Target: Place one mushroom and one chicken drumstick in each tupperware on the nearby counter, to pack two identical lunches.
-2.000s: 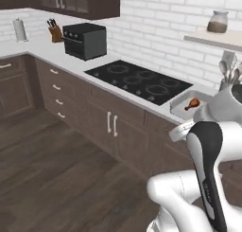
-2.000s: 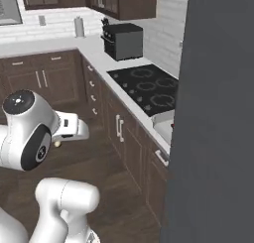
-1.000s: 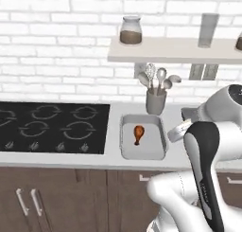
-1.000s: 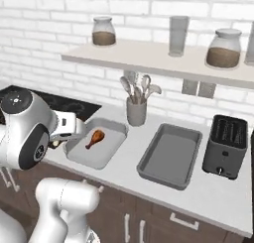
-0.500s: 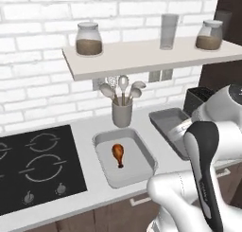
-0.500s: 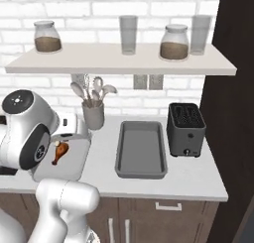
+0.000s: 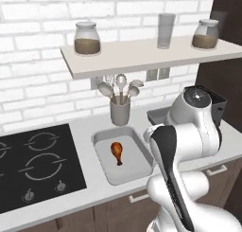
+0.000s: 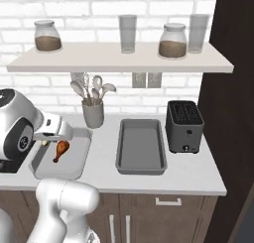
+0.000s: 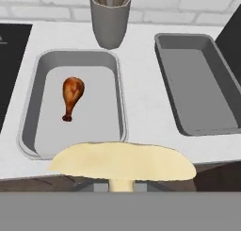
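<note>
A simulated kitchen counter [image 8: 104,155], pale and flat above dark brown cabinets, carries two lidless tubs side by side. The light grey tupperware [image 9: 110,70] sits to the left, with one orange-brown chicken drumstick [image 9: 71,96] lying inside it, bulbous end toward the far wall and bone tip pointing toward the near edge. The darker grey tupperware [image 9: 165,51] stands just to its right, the two apart with a strip of worktop between them.

The gripper [image 9: 121,180] hovers at the near edge of the counter, in front of the light grey tub, its jaws closed tight on the short pale stem of a beige mushroom [image 9: 122,161], whose broad cap spreads across the bottom of the hand view. In the right base view the white arm's hand appears over the left tub's far-left corner, a small tan shape just visible beneath it.

A grey utensil holder [image 7: 120,111] with spoons stands at the far side of the counter behind the light grey tub. A black toaster [image 8: 183,125] stands right of the darker tub. A black cooktop [image 7: 33,162] lies to the left. Above, a pale wall shelf [image 8: 119,57] holds jars and glasses against white brick.
</note>
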